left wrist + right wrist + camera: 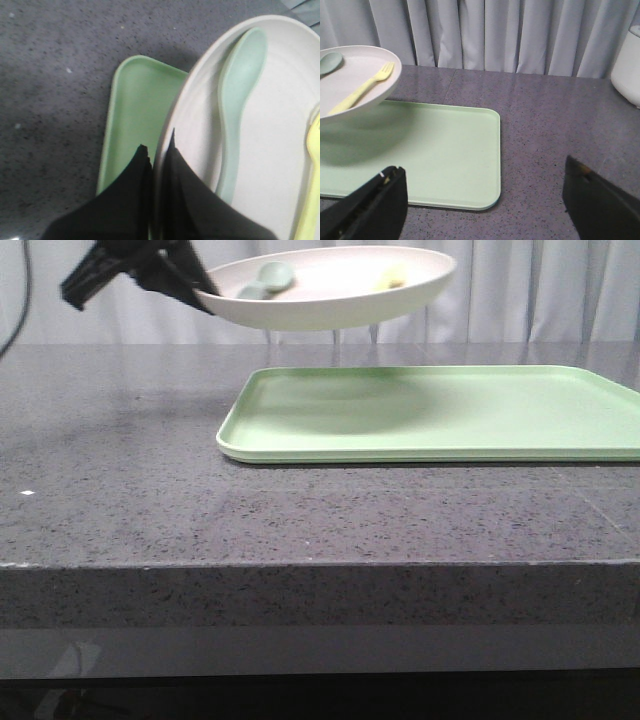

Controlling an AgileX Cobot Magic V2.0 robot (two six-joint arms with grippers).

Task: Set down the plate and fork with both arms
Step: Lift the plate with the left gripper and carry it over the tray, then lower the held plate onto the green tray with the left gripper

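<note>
The off-white plate (330, 300) hangs tilted in the air above the left part of the light-green tray (440, 415). My left gripper (205, 295) is shut on the plate's left rim; in the left wrist view (159, 150) the rim sits between its black fingers. The pale-yellow fork (362, 90) lies in the plate, also in the left wrist view (310, 190) and in the front view (392, 278). A grey-green spoon (240, 100) lies beside it. My right gripper (482, 200) is open and empty, raised in front of the tray and apart from the plate (355, 75).
The tray (435, 150) lies flat on the dark speckled table (150, 510). A white container (627, 70) stands at the table's far side in the right wrist view. Grey curtains hang behind.
</note>
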